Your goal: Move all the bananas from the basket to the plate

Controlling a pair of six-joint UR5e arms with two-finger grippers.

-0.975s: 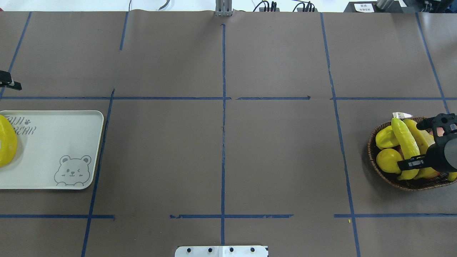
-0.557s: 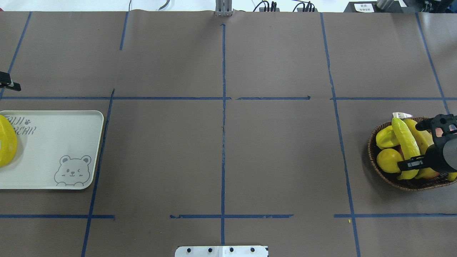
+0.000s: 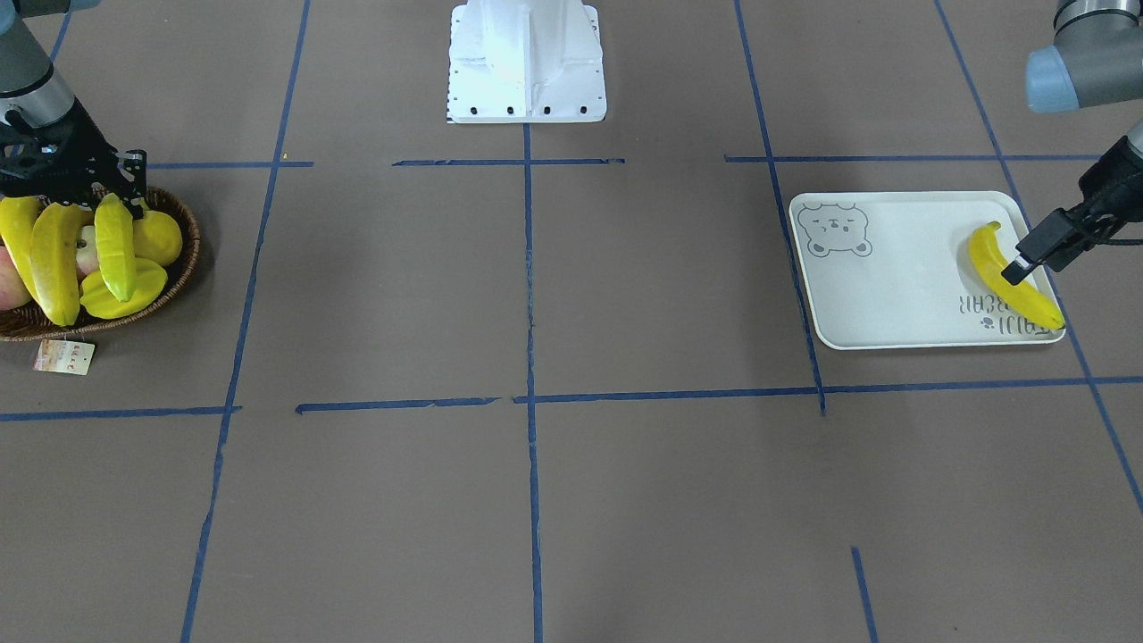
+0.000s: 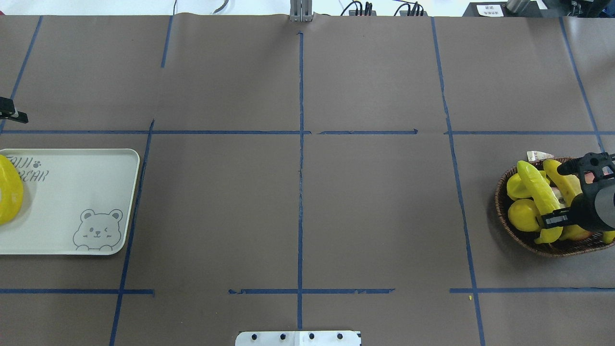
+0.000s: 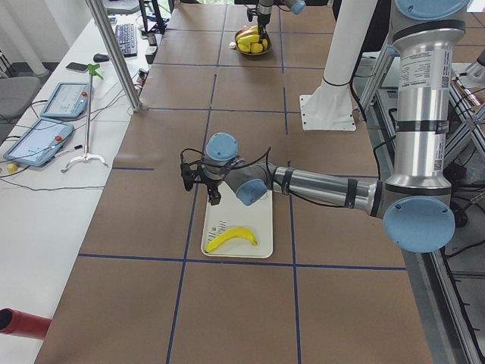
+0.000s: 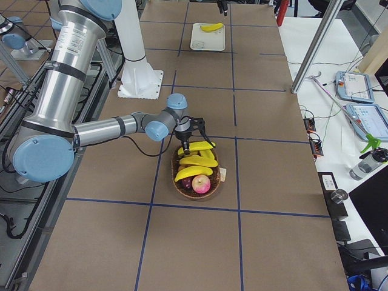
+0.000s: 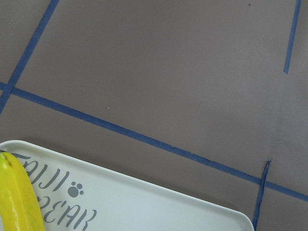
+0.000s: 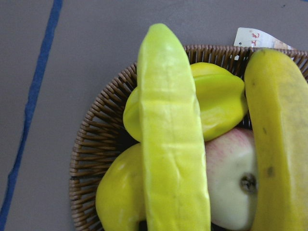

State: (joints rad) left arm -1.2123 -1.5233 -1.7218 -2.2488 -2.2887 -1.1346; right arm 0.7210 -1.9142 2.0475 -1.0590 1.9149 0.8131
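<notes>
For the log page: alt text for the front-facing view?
Right claw grips a ridged yellow-green fruit in the fruit-filled basket, view's left; left claw hangs over a banana on the plate, view's right.

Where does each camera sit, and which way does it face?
Front: across table, facing base; left arm, right arm.
Overhead: behind base, looking down; right arm.
Left: table end; left arm nearest.
Right: other end; right arm nearest.
Left wrist: down on plate; no body.
Right wrist: down into basket; no body.
Front, overhead share plate, basket.
</notes>
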